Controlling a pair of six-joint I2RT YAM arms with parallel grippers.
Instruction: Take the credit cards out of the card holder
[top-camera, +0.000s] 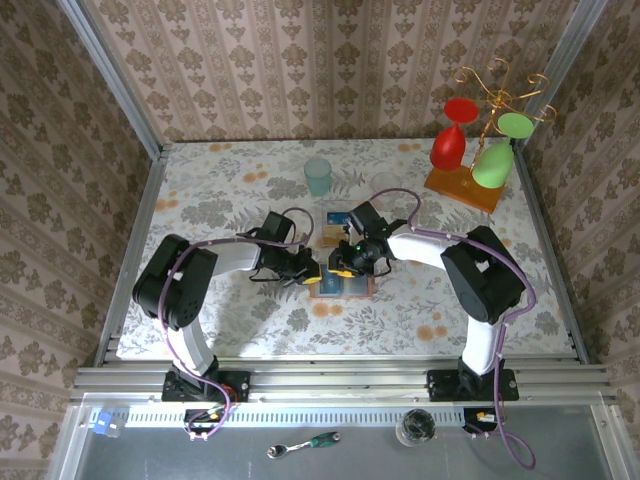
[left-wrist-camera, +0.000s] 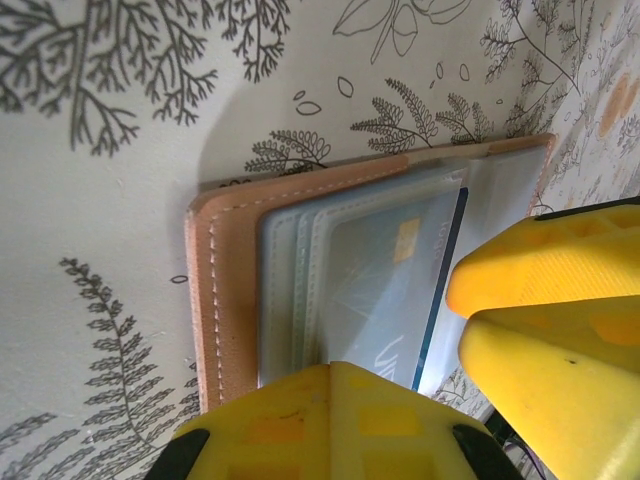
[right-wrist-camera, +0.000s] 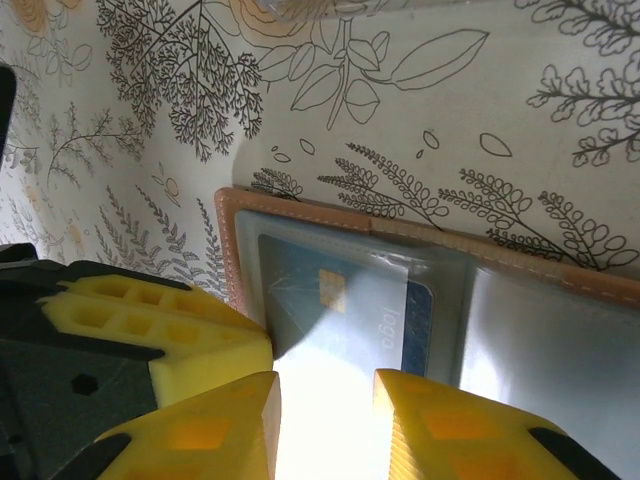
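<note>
Left fingers (top-camera: 313, 270) and right fingers (top-camera: 342, 267) crowd the card holder (top-camera: 356, 288); the table (top-camera: 215, 200) lies open either side, cup (top-camera: 318, 176) and glass rack (top-camera: 463, 187) behind.

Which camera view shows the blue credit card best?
The right wrist view: the blue credit card lies close up in its clear pocket, chip and lettering legible. The left wrist view shows it paler through the sleeves, partly covered by a yellow finger. In the top external view the card holder is small and the card indistinct.
</note>
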